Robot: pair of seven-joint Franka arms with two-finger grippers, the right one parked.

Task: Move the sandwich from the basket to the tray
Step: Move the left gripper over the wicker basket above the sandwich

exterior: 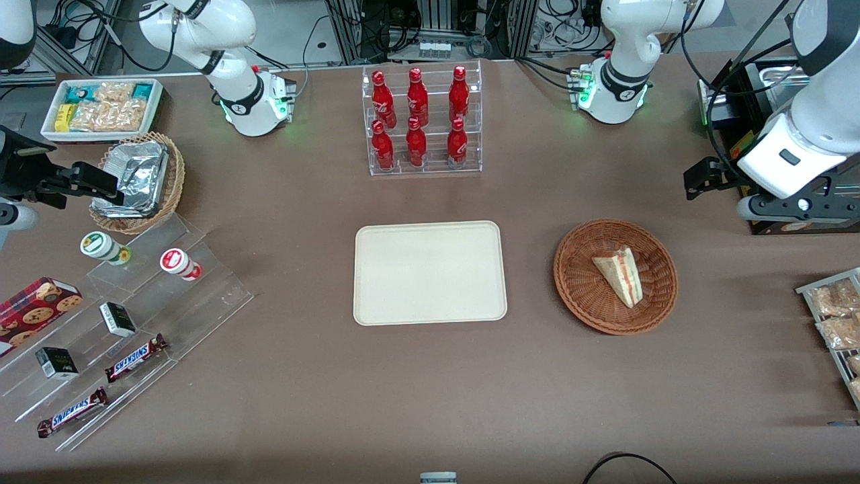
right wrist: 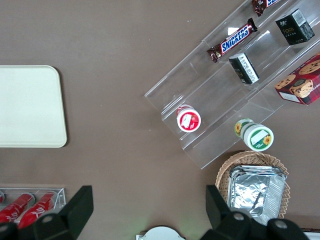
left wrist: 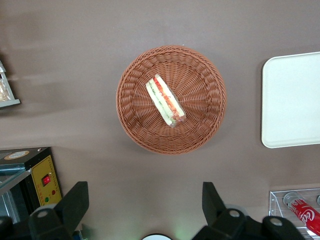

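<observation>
The sandwich (exterior: 619, 274) is a pale triangular wedge with red, orange and green filling, lying in the round reddish-brown wicker basket (exterior: 571, 269). Beside the basket, toward the table's middle, is the cream tray (exterior: 430, 272) with nothing on it. My gripper (exterior: 700, 179) hangs well above the table, farther from the front camera than the basket and toward the working arm's end. In the left wrist view the sandwich (left wrist: 166, 100) lies across the basket (left wrist: 202, 82), the tray (left wrist: 292, 100) shows partly, and the gripper (left wrist: 145, 200) is open, with nothing between its black fingers (left wrist: 75, 200).
A clear rack of red bottles (exterior: 422, 121) stands farther from the front camera than the tray. A black and yellow box (left wrist: 35, 175) and a rack of snack packets (exterior: 836, 323) sit at the working arm's end. A stepped acrylic display (exterior: 134, 316) and a foil-filled basket (exterior: 138, 178) are toward the parked arm's end.
</observation>
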